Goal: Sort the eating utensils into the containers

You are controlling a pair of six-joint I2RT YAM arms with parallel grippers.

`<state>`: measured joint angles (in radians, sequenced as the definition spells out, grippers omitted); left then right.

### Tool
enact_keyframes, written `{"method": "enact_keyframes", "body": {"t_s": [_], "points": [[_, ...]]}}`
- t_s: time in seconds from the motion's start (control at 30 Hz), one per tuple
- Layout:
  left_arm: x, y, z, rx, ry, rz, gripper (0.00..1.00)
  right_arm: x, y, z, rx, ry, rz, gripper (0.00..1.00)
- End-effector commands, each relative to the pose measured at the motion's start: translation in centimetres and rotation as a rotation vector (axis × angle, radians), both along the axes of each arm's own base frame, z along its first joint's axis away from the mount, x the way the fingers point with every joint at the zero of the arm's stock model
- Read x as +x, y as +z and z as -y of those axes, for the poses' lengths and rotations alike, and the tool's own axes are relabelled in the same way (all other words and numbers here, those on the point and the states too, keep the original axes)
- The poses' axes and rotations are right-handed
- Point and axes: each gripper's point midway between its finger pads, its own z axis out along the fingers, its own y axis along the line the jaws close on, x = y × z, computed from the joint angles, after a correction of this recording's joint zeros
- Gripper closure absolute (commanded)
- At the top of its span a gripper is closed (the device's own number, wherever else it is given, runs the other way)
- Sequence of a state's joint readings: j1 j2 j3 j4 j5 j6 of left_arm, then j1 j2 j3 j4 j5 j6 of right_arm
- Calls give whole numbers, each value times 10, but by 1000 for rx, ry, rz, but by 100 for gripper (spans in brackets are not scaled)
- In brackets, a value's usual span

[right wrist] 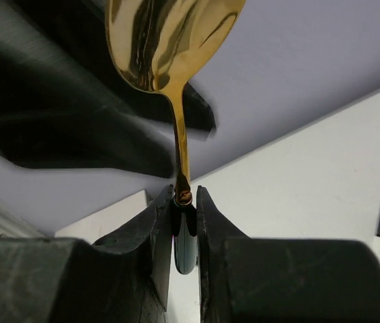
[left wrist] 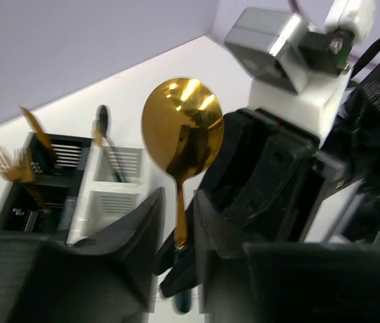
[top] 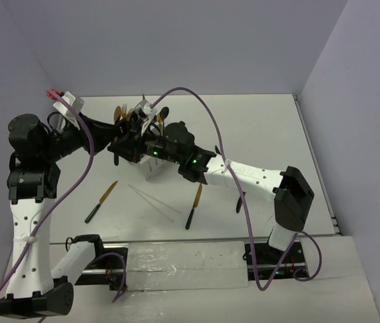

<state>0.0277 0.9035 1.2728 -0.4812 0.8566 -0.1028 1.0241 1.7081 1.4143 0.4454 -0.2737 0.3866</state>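
My right gripper (right wrist: 185,195) is shut on the dark green handle of a gold spoon (right wrist: 169,40) and holds it upright, bowl up. My left gripper (left wrist: 179,202) is open, its fingers (left wrist: 139,225) standing either side of the spoon's (left wrist: 181,131) gold neck with small gaps. Both grippers meet above the boxes in the top view (top: 132,145). The black box (left wrist: 25,202) holds a gold fork (left wrist: 11,165) and a gold knife (left wrist: 35,128). The white box (left wrist: 112,198) beside it holds a black utensil (left wrist: 102,131).
On the table near the arms lie a gold-and-green knife (top: 102,200), two white chopsticks (top: 153,200), another green-handled utensil (top: 194,206) and a black one (top: 241,200). A purple cable (top: 233,182) loops over the right arm. Walls close in the back and sides.
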Motion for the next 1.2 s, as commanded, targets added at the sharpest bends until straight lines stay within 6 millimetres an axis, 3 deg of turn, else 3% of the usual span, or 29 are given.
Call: {"method": "enact_keyframes", "body": {"t_s": [0.0,0.03,0.17,0.23,0.4,0.47,0.5,0.57,0.6,0.77,0.9,1.17], "points": [[5,6,-9,51,55,63,41,17,28,17,61,-123,49,100],[8,1,-13,73,71,65,1,25,27,22,59,-172,44,100],[23,-17,-34,157,196,49,1,52,12,44,22,-320,17,100],[31,-27,-54,212,313,27,1,67,5,57,7,-402,-3,100],[37,-55,-105,366,562,-23,1,130,-26,108,-67,-711,-54,100],[38,-82,-123,453,628,-64,1,151,-43,127,-99,-828,-77,100],[37,-108,-126,485,622,-116,1,158,-49,134,-108,-863,-88,100],[37,-136,-131,536,618,-173,1,175,-67,149,-119,-933,-107,100],[37,-161,-133,564,608,-232,1,181,-72,157,-120,-980,-112,100],[32,-225,-161,744,654,-379,1,209,-113,159,-219,-1095,-117,100],[20,-273,-166,845,581,-492,3,226,-142,148,-315,-1122,-115,100],[5,-317,-168,916,509,-589,8,226,-165,135,-295,-1080,-167,100]]}}
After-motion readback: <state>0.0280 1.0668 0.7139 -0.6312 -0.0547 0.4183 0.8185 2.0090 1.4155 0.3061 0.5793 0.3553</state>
